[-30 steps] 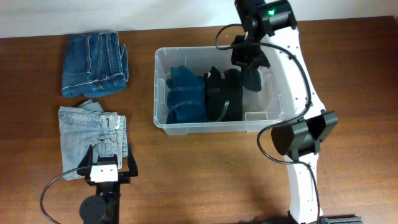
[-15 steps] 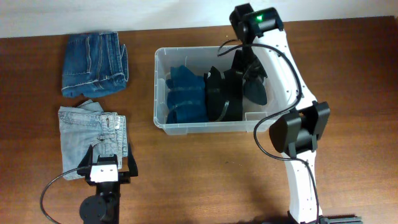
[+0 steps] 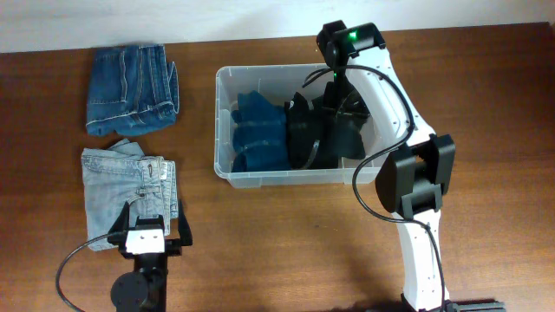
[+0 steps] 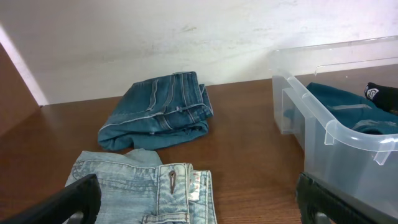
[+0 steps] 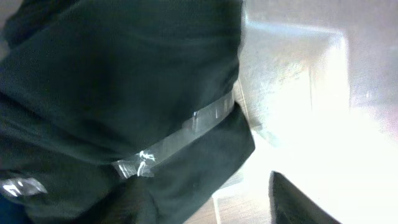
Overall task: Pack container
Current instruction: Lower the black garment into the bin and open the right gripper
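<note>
We see the clear, colourless rectangular plastic container point(image 3: 224, 130) sitting on the brown wooden table point(image 3: 286, 243), toward the far edge and well to the right of two folded pairs of jeans. Its corners are rounded, its rim is thick, and a pale rectangular patch point(image 3: 356, 161) shows on its base near the front right corner. From the left wrist view its see-through wall point(image 4: 339, 134) rises at the right of the picture. Inside it lie a folded teal-blue garment point(image 3: 257, 132) at the left, a folded black garment point(image 3: 305, 134) touching it in the middle, and a dark folded garment point(image 3: 348, 139) at the right, banded with clear tape (plain in the right wrist view) point(image 5: 124, 93). The white right arm point(image 3: 401, 104) reaches down into the container over that dark piece. The right gripper point(image 5: 205, 205) has its fingers apart, one finger point(image 5: 295, 199) clear of the cloth with bright plastic between. The left gripper point(image 4: 199, 208) sits near the front of the table with its fingers spread wide and nothing between them, just over the near edge of the folded light blue jeans point(image 3: 130, 178). The folded darker blue jeans point(image 3: 130, 89) lie beyond those.
</note>
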{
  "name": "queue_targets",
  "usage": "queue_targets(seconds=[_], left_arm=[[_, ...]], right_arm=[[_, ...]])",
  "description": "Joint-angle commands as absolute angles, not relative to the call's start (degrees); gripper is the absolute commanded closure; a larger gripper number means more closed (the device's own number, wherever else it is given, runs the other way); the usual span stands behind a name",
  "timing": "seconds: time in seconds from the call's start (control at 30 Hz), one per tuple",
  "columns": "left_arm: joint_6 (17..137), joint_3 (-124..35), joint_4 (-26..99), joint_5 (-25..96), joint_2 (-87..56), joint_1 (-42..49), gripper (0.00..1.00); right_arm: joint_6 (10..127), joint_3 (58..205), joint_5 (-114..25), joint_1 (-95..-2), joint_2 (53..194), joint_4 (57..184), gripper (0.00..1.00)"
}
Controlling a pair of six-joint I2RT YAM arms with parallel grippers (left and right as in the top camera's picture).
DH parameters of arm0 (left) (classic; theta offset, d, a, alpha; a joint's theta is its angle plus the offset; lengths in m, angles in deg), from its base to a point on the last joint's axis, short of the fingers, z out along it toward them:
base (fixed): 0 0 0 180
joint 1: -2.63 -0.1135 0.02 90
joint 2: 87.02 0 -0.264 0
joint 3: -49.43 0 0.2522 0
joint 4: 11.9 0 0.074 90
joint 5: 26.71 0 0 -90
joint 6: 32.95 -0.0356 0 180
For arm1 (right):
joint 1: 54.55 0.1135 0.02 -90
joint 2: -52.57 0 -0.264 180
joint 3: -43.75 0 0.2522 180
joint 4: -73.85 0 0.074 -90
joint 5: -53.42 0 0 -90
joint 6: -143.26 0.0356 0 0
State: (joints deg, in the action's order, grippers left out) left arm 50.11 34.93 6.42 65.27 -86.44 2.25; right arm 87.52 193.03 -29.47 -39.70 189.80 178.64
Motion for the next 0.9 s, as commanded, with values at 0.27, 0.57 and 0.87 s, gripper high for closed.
queue_targets(seconds=[0.27, 0.57, 0.87], left_arm=[[49.2, 35.2, 6.5, 65.7, -86.7, 2.5, 0.01], [49.2, 35.2, 6.5, 65.7, -86.7, 2.5, 0.01], [49.2, 35.2, 6.5, 65.7, -86.7, 2.5, 0.01]], right_arm=[[88.2, 192.7, -29.7, -39.2, 189.8, 178.6, 0.22], [78.4, 204.2, -49.3, -39.3, 188.1, 177.8, 0.22], [70.0, 227.3, -48.3, -44.6, 177.9, 185.0, 0.10]])
